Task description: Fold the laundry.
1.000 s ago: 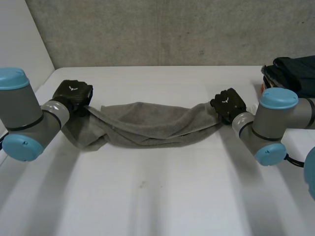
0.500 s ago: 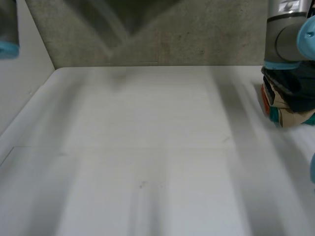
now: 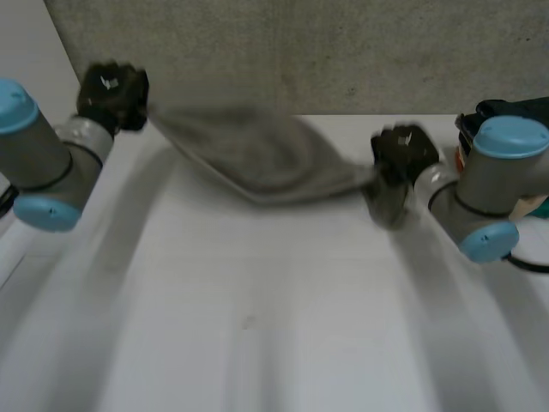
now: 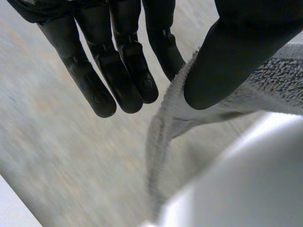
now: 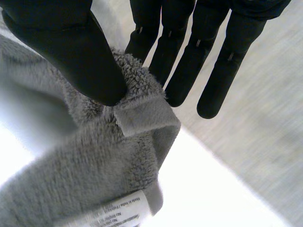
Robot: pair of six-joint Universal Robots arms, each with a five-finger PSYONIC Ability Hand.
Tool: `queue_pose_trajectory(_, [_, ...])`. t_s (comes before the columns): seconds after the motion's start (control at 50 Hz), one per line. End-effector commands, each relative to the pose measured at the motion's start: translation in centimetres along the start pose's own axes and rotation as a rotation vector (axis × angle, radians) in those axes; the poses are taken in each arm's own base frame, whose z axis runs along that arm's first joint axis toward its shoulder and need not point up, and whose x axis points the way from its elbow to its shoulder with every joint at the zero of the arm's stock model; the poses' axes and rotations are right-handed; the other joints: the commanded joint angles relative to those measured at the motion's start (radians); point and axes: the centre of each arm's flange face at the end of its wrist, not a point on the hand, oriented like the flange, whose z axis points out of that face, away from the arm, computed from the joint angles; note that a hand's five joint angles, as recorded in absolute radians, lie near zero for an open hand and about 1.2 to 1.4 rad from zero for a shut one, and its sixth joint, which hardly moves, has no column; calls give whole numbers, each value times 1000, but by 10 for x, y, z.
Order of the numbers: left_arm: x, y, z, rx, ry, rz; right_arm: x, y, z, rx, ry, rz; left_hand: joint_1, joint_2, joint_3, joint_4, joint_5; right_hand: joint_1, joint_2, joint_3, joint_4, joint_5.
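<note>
**Towel held up between both hands**

I see a white sewn-in label [image 5: 111, 213] at the hem of the grey terry towel [image 3: 257, 159], but I cannot read its small print. The towel hangs in the air between the hands, over the white table [image 3: 274, 300] and before a grey concrete wall [image 3: 343, 51]. The right hand [image 5: 71, 47] pinches one corner under its thumb. The left hand [image 4: 236, 56], held higher, pinches the opposite edge. A pile of dark clothes [image 3: 515, 116] lies beside the right arm.
</note>
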Motion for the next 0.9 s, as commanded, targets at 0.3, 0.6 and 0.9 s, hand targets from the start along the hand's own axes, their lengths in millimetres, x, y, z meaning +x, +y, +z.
queue_pose_trajectory(0.3, [5, -4, -37, -137, 71, 63, -13, 3, -43, -260, -96, 23, 143, 109, 113, 108, 142, -257, -325, -339, -345, -324])
queue_pose_trajectory(0.6, [1, -7, -34, -126, 58, 59, -40, 30, -29, -206, -108, -202, 134, 100, 104, 99, 134, -199, -268, -281, -287, -266])
queue_pose_trajectory(0.9, [-17, -74, -70, -101, 37, 156, 10, -95, -68, 53, 63, -130, 234, 199, 204, 198, 233, 289, 221, 207, 201, 223])
